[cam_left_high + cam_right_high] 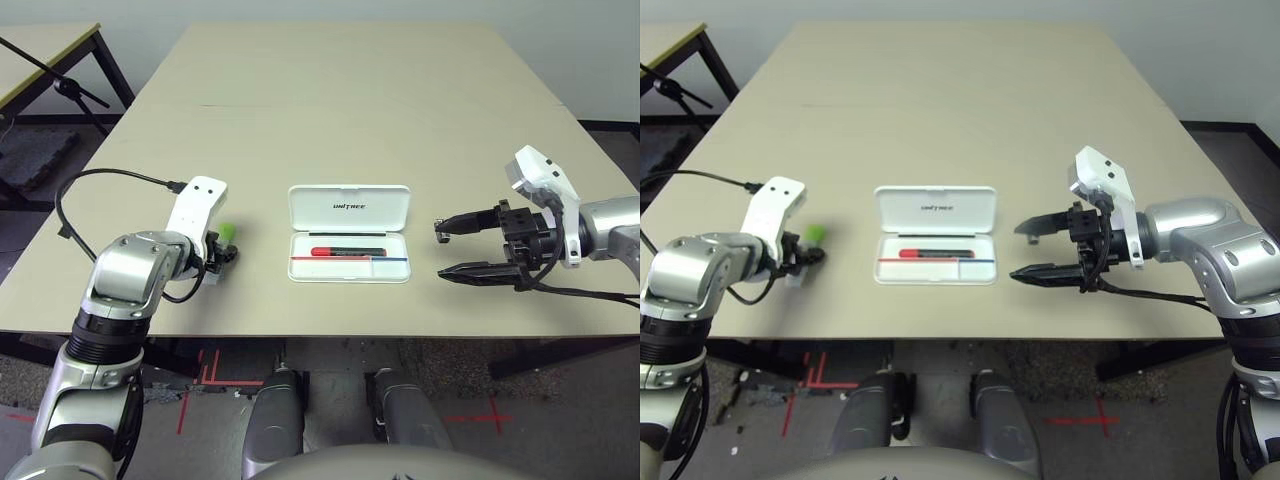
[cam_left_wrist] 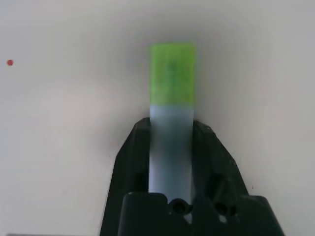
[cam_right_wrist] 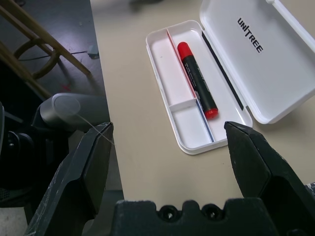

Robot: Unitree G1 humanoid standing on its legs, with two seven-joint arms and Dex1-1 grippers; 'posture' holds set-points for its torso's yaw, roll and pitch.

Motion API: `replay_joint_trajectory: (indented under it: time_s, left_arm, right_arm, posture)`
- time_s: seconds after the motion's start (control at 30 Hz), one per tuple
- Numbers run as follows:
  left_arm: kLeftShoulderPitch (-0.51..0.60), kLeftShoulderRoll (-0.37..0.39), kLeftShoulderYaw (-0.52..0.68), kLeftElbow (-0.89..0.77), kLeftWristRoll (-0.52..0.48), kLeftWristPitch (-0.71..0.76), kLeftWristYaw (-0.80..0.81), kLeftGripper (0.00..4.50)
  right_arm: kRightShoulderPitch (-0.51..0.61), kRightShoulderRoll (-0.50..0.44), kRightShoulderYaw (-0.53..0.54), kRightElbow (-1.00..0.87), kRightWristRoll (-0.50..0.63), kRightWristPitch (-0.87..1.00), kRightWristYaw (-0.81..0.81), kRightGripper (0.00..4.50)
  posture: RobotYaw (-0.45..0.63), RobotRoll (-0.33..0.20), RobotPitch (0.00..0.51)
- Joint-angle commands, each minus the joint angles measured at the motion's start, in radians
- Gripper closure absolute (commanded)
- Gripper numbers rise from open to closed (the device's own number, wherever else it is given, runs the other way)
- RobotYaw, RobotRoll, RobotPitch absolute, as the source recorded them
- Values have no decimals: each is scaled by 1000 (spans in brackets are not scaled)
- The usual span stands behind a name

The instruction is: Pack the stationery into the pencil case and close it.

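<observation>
Pencil case (image 1: 936, 212) open mid-table, red marker (image 1: 936, 253) inside; right gripper (image 1: 1032, 251) spread beside it.

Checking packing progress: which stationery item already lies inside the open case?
The red marker, lying in the pencil case; the green-and-white bar sits between the left gripper's fingers.
</observation>
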Motion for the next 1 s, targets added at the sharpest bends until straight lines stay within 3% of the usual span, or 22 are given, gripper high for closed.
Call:
replay_joint_trajectory:
  time_s: [0.03,0.17,0.37,0.57,0.73,1.0]
  left_arm:
    - [20,39,-28,4,-5,-2,-3,3415]
    - [38,124,-56,2,-16,-107,-63,3415]
    - [138,328,-114,-32,-16,-584,-362,3415]
    - [172,395,-124,-56,3,-848,-548,3415]
    - [70,362,-237,-52,105,-925,-601,3415]
    - [-166,162,-452,11,230,-917,-682,3415]
  right_arm:
    - [2,3,16,0,-13,-12,-4,0]
    - [-1,6,18,2,-17,-14,-1,0]
    - [-8,5,22,16,-26,-20,5,0]
    - [-5,6,22,16,-30,-21,0,0]
    - [-8,1,29,23,-35,-20,4,0]
    - [-15,-3,36,40,-48,-30,4,0]
  posture:
    - [-54,0,106]
    - [-53,0,107]
    - [-53,0,107]
    - [-50,0,112]
    - [-50,0,111]
    - [-63,0,109]
